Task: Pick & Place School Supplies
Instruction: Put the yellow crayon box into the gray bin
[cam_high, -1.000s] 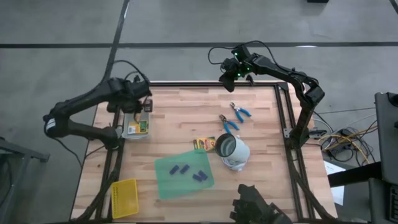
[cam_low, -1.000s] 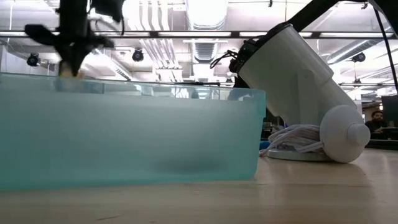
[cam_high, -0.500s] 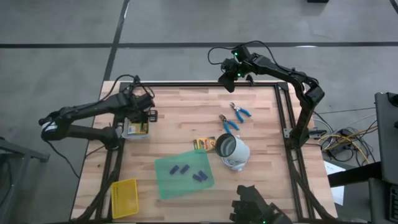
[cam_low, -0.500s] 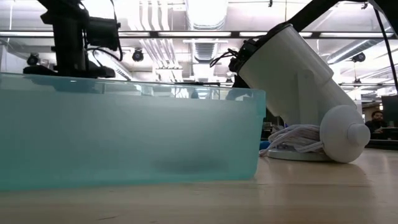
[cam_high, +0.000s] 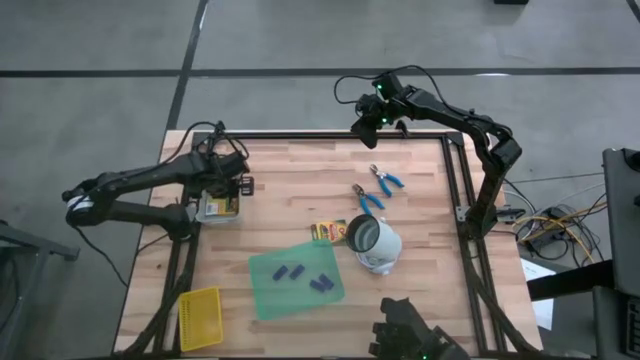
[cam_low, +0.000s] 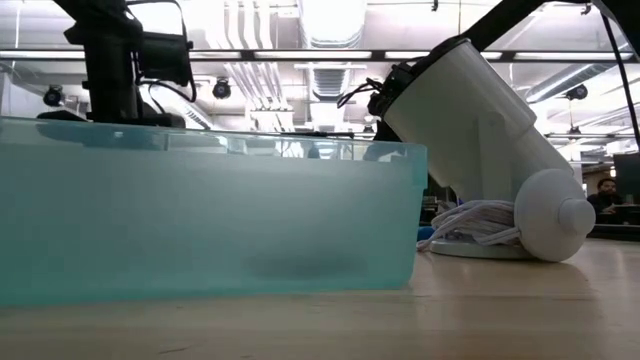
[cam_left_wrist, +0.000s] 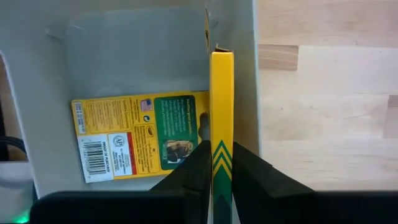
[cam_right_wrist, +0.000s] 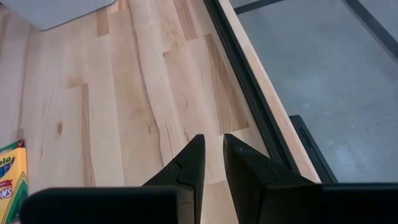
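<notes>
Fingers of left gripper (cam_left_wrist: 222, 163) we find clamped on an upright yellow-and-green crayon box (cam_left_wrist: 222, 124) inside the grey tray (cam_left_wrist: 124, 56); right gripper (cam_right_wrist: 212, 155) fingers nearly together, empty, over the wooden worktop (cam_right_wrist: 124, 93).

Crayon box (cam_left_wrist: 222, 124) on edge; another (cam_left_wrist: 140, 135) flat.

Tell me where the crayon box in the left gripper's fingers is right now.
The yellow-and-green crayon box stands on edge inside the grey tray at the table's left edge, clamped by the left gripper, beside another crayon box lying flat there.
</notes>
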